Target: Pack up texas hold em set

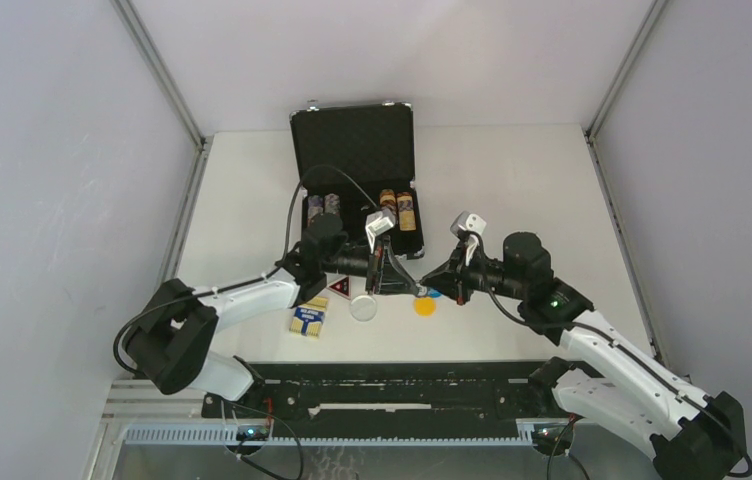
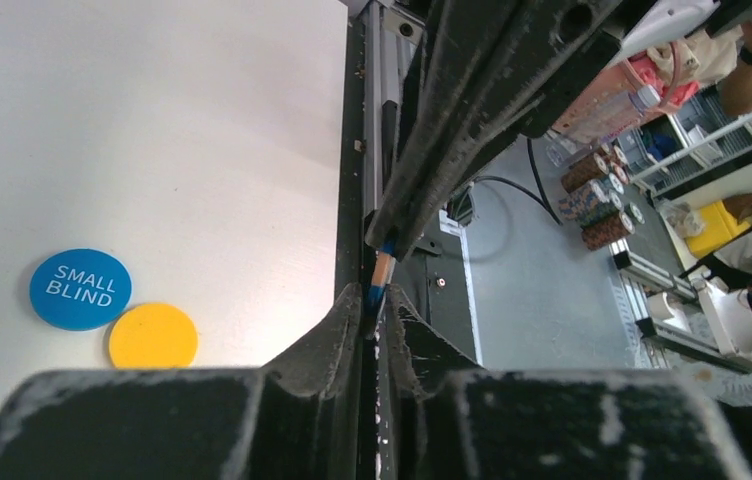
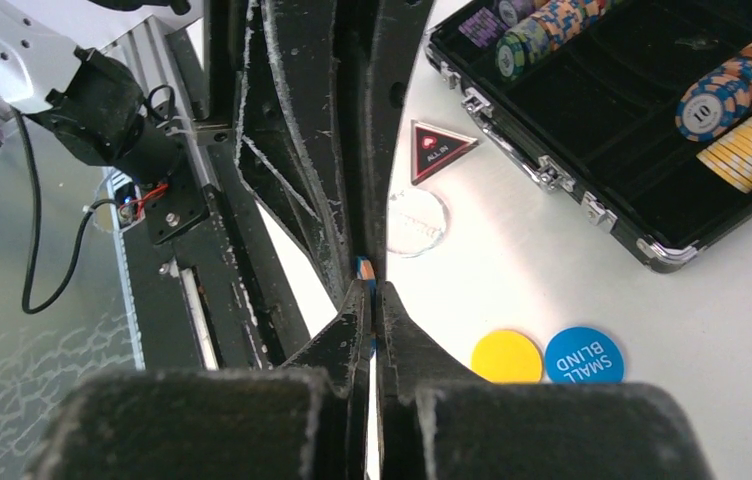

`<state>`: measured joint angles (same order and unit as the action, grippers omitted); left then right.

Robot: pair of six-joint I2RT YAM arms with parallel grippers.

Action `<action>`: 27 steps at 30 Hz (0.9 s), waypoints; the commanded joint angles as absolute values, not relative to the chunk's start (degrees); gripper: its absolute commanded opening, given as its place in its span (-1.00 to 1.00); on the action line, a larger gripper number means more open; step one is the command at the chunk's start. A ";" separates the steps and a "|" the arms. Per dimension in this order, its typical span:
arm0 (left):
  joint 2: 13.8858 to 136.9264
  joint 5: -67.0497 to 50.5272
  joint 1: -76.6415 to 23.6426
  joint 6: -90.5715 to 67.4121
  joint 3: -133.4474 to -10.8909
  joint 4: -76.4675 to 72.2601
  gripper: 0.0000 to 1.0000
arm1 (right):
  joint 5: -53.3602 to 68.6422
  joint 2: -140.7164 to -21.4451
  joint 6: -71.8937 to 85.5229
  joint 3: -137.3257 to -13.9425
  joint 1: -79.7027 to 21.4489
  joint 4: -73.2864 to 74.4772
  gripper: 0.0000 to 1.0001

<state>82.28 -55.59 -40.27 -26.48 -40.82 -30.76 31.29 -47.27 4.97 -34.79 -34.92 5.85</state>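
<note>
Lying at the far left on the table (image 1: 532, 190), the card box (image 1: 308, 318) is near the red-black token (image 1: 339, 287) and the white disc (image 1: 362, 308), before the open briefcase (image 1: 357, 150). The left gripper (image 2: 372, 310) has its fingers closed on the edge of a thin poker chip (image 2: 380, 275). The right gripper (image 3: 369, 300) pinches the same chip from the opposite end. The yellow disc (image 1: 424, 305) and the blue disc (image 1: 434, 293) lie side by side on the table close to the fingertips.
</note>
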 commanded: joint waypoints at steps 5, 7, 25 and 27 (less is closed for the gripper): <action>77.29 -49.57 -40.69 -25.71 -38.20 -35.28 0.09 | 35.23 -48.33 4.22 -34.84 -33.50 0.94 -1.00; 75.48 -46.90 -40.43 -25.27 -37.30 -35.20 0.21 | 35.77 -48.59 4.22 -34.81 -32.83 0.14 -1.00; 68.55 -27.84 -36.15 -24.00 -33.44 -28.85 0.26 | 38.89 -78.21 -23.66 -54.94 -30.87 7.03 -1.00; 68.79 -28.18 -36.12 -23.96 -33.61 -28.79 0.25 | 39.38 -83.05 -27.69 -58.77 -30.57 8.61 -1.00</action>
<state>69.97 -30.15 -36.29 -25.78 -33.41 -29.02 37.65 -77.03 -15.57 -51.40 -31.14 5.76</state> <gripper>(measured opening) 0.630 0.007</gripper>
